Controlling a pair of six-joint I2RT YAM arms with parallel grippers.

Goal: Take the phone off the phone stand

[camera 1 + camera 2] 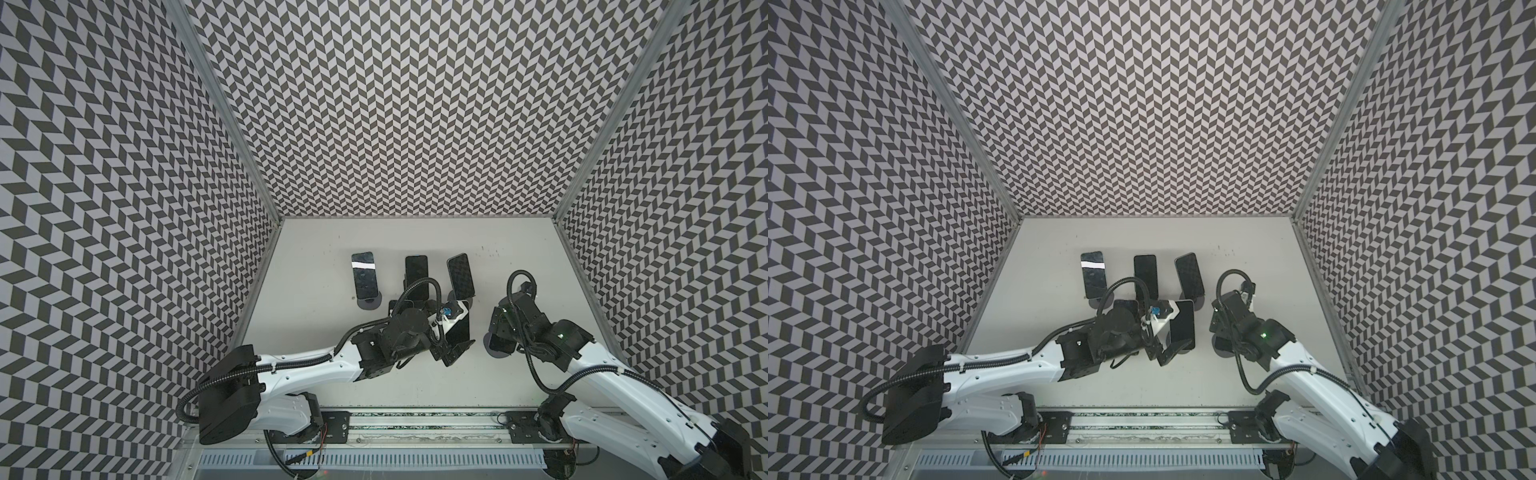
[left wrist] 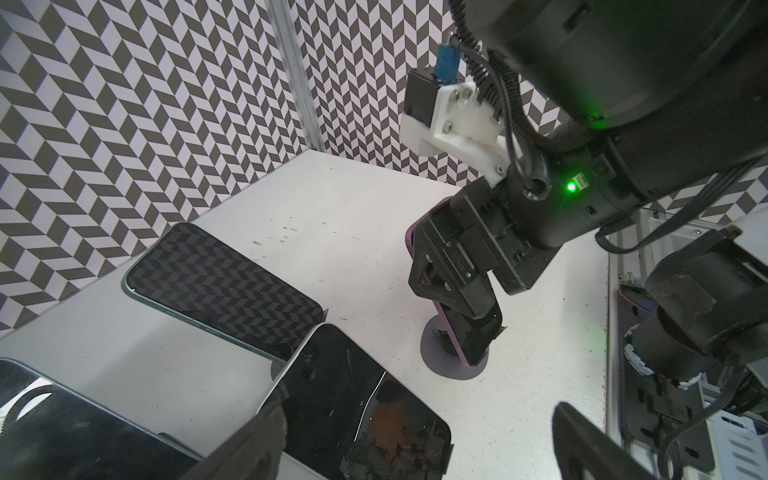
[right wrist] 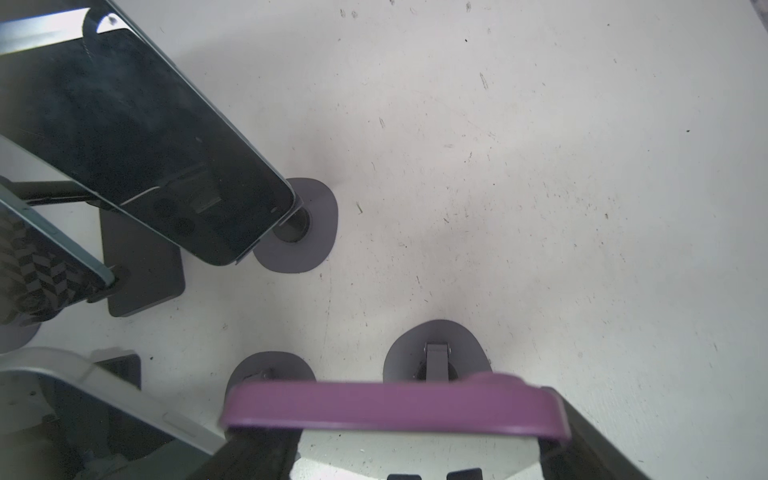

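Observation:
A purple-cased phone [image 3: 395,405] leans on a grey round-based phone stand [image 3: 436,345] at the right of the table. My right gripper [image 3: 395,419] comes down over the phone's top edge, one finger at each end, jaws apart with the phone between them. The left wrist view shows the same phone [image 2: 478,336] and stand [image 2: 453,368] under that gripper. In both top views my right wrist covers the phone [image 1: 496,343], and the stand's base [image 1: 1223,353] peeks out. My left gripper [image 1: 455,349] is open beside a white-edged phone [image 1: 459,328] at the centre.
Three more dark-screened phones [image 1: 365,280] [image 1: 417,277] [image 1: 460,279] lean on stands in a back row. The left arm reaches across the middle, close to my right gripper. Patterned walls [image 1: 124,208] close the table on three sides.

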